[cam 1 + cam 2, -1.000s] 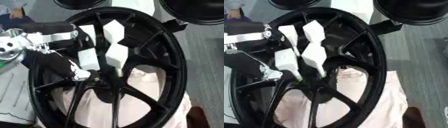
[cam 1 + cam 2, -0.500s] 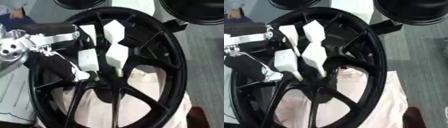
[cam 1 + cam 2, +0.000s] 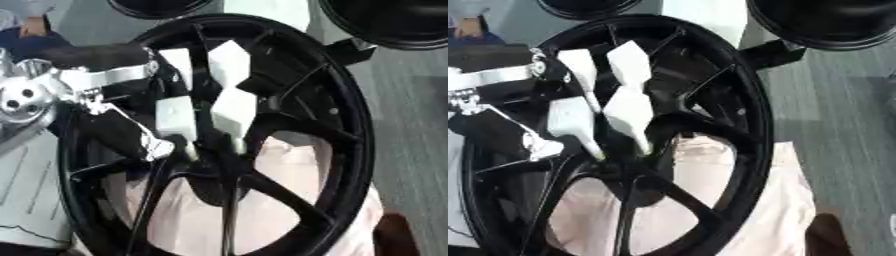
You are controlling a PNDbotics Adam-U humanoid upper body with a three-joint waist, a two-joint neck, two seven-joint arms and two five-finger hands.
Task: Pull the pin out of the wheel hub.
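Reaching in from the left, the left robot hand (image 3: pixel 206 117) holds its black-and-silver fingers (image 3: pixel 627 112) spread above the black wheel (image 3: pixel 346 125), near its centre. The fingertips stand apart near the hub, where the pin should sit, but the pin itself cannot be made out, so whether they pinch it cannot be told. The wheel lies across a pale pink cloth (image 3: pixel 280 215), which likely cushions it on the desk. This placement turns the hub toward the hand. No right robot hand is visible.
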